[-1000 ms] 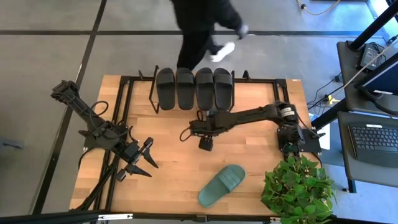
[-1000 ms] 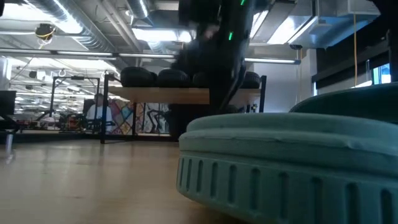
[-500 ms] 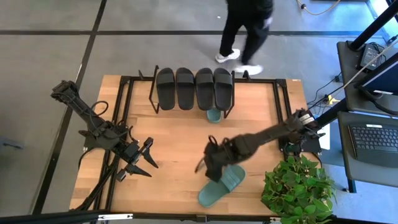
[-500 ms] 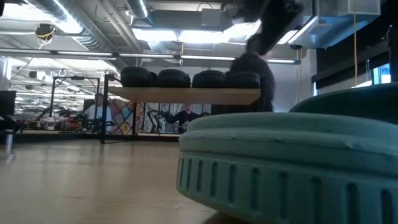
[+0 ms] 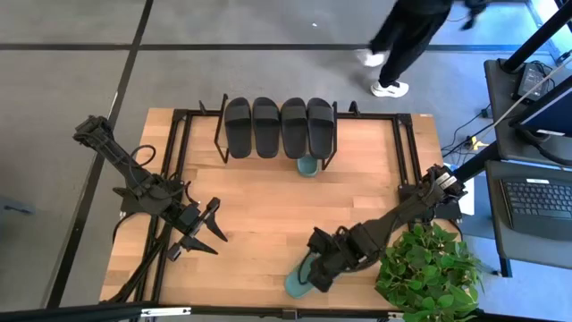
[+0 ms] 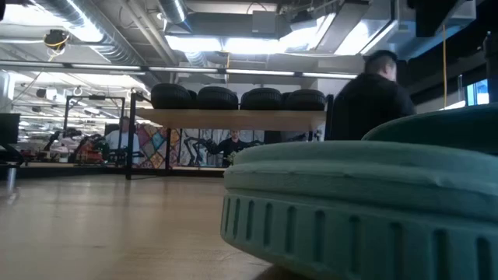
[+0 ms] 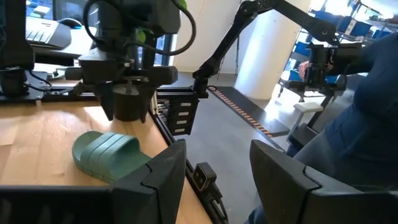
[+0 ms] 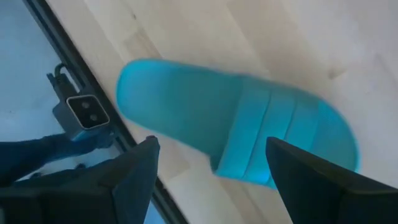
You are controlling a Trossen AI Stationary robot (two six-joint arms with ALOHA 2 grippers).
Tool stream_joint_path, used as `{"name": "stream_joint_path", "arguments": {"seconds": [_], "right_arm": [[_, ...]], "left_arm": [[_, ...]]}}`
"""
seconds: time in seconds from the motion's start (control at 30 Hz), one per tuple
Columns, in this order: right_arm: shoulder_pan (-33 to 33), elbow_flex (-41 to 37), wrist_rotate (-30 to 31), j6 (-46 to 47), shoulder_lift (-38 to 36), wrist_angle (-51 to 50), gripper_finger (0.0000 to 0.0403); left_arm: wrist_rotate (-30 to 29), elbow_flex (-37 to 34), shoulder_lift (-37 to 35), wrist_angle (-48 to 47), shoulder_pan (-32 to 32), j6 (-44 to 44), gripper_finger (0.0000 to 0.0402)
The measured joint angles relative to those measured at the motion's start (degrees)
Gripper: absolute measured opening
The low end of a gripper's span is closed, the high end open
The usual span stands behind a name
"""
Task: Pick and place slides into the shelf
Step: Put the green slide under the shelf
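Slides: four black (image 5: 280, 125) in a row on the shelf (image 5: 220, 134) at the counter's (image 5: 250, 206) far edge; one green (image 5: 307, 166) below it; one green (image 5: 299, 279) at the near edge under the right pincer (image 5: 318, 272), fingers spread wide above it. Left pincer (image 5: 207, 234) part open, near the left edge. Potted plant (image 5: 429, 268) at the near right corner. Person (image 5: 411, 36) on the grey floor beyond.

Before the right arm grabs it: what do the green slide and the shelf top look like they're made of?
The green slide looks like moulded rubber or foam: matte, no glare, one colour, ribbed sidewall in the low view, grooved strap. The shelf top looks like light unfinished or satin wood, a pale plank edge under the black slides; its legs look like thin black metal. The right gripper hovers over the green slide, jaws open.
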Motion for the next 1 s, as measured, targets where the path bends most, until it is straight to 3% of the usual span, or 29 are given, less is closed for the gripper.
{"name": "stream_joint_path", "arguments": {"seconds": [0.23,0.7,0.9,1.0], "right_arm": [[1.9,0.0,2.4,2.7,-0.1,-0.3,0.0294],[1.1,0.0,3.1,-4.4,-0.8,-9.9,0.0294],[-0.5,-0.4,12.2,-7.7,-4.2,-12.8,0.0294],[-2.9,-2.0,13.0,-10.8,-6.1,-12.7,0.0294]], "left_arm": [[0.0,0.0,0.0,0.0,0.0,-6.4,0.0171],[0.0,0.0,0.0,0.0,0.0,-7.9,0.0171],[0.0,0.0,0.0,0.3,0.0,-9.3,0.0171],[0.0,0.0,0.0,0.6,0.0,-9.4,0.0171]]}}
